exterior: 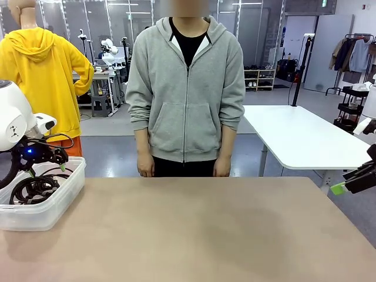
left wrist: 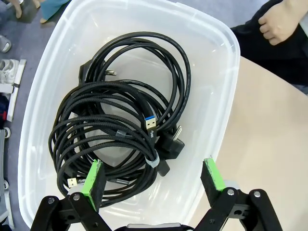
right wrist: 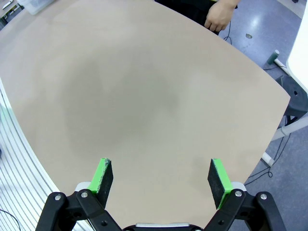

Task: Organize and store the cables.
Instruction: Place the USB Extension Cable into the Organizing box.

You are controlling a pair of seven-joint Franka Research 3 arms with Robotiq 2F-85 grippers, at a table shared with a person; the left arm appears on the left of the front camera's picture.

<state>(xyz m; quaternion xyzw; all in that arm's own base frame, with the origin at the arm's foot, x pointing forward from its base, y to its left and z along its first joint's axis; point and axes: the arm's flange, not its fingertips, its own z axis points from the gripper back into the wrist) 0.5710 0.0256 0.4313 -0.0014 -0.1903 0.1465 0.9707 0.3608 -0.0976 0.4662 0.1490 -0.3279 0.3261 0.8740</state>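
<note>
Our left gripper [left wrist: 153, 178] hangs above the clear plastic bin [left wrist: 219, 62], fingers pointing down into it, jaws spread wide with nothing between them. The cables [left wrist: 120, 130] lie coiled together in the bottom of the bin, directly beyond and between the jaws; a blue-tipped USB plug [left wrist: 150, 122] sits just ahead of the gap. We can read no lettering on the cords or the bin. Our right gripper [right wrist: 160, 177] is held over the bare tan table [right wrist: 134, 96], jaws also wide apart and empty. The person's hand [right wrist: 220, 14] hangs at the table's far edge, well beyond that gripper.
</note>
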